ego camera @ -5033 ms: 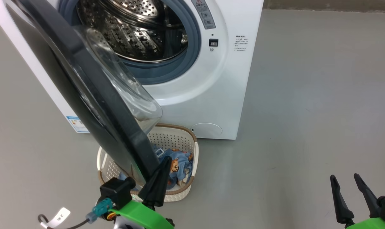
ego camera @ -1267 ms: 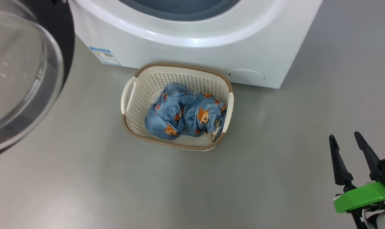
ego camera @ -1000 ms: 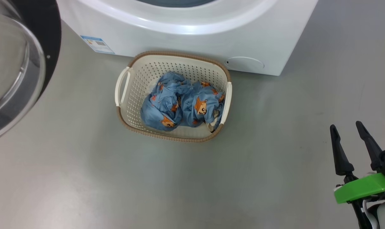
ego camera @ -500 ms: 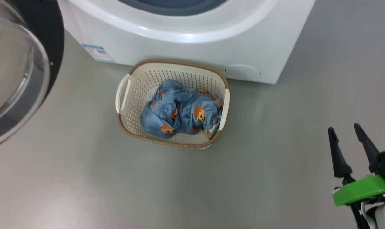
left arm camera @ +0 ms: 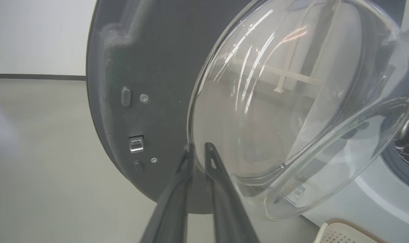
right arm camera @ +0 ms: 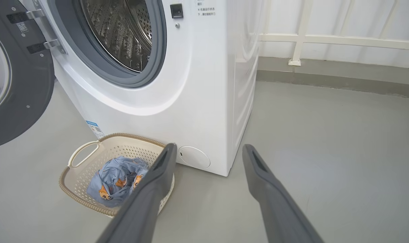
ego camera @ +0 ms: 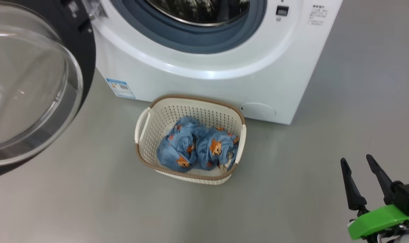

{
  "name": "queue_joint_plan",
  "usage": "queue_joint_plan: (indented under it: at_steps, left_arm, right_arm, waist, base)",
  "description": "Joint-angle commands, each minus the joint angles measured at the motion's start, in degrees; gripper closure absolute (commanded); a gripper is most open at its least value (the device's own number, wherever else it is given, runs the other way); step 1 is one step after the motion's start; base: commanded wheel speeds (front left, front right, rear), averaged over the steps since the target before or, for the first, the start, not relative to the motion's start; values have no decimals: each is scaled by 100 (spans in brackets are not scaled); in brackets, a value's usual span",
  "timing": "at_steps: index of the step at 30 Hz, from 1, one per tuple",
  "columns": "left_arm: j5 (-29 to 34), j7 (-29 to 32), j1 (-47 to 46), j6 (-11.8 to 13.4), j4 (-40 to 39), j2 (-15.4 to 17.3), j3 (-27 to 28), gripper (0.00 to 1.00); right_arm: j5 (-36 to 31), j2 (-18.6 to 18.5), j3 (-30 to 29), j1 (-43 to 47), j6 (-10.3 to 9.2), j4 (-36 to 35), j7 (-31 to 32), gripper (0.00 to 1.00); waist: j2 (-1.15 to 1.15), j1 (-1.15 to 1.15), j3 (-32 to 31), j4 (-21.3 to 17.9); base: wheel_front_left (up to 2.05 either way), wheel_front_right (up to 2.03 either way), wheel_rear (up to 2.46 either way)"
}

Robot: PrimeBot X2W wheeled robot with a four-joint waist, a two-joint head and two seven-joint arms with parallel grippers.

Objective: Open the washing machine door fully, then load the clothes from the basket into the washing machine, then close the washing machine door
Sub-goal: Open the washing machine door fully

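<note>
The washing machine door [ego camera: 79,37] stands swung wide to the left, its clear glass dome facing me. In the left wrist view my left gripper [left arm camera: 197,146] points at the door's [left arm camera: 150,67] dark inner face beside the dome; its fingers lie almost together with nothing between them. The white washing machine [ego camera: 208,87] shows its steel drum [right arm camera: 123,30] open. On the floor in front of it sits the basket [ego camera: 191,113], holding the blue printed clothes [ego camera: 197,146]. My right gripper [ego camera: 356,158] hangs open and empty at the lower right, well clear of the basket [right arm camera: 76,194].
Bare grey floor spreads to the right of the machine and in front of the basket. A white railing [right arm camera: 302,37] and a low wall run behind the machine. A small blue label [ego camera: 120,88] marks the machine's lower left corner.
The head camera has tilted up, bringing the drum opening into view. Five seconds ago the door hung half open over the basket; it now stands wide at the left. The right gripper stays open.
</note>
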Motion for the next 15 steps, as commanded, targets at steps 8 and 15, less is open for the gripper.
queue_joint_plan:
  at_steps: [8,15]
  left_arm:
    - [-476,-36,1288,-15,-1446,-157,-735,0]
    - [-750,-36,2099,-15,-2331,-290,-1733,0]
  right_arm:
    - [160,-77,115,318,14,-118,-69,0]
    - [185,-66,-28,518,14,-183,-69,0]
  waist:
    - [0,0,-609,13]
    - [0,0,-793,-276]
  base:
    - [0,0,0]
    - [0,0,0]
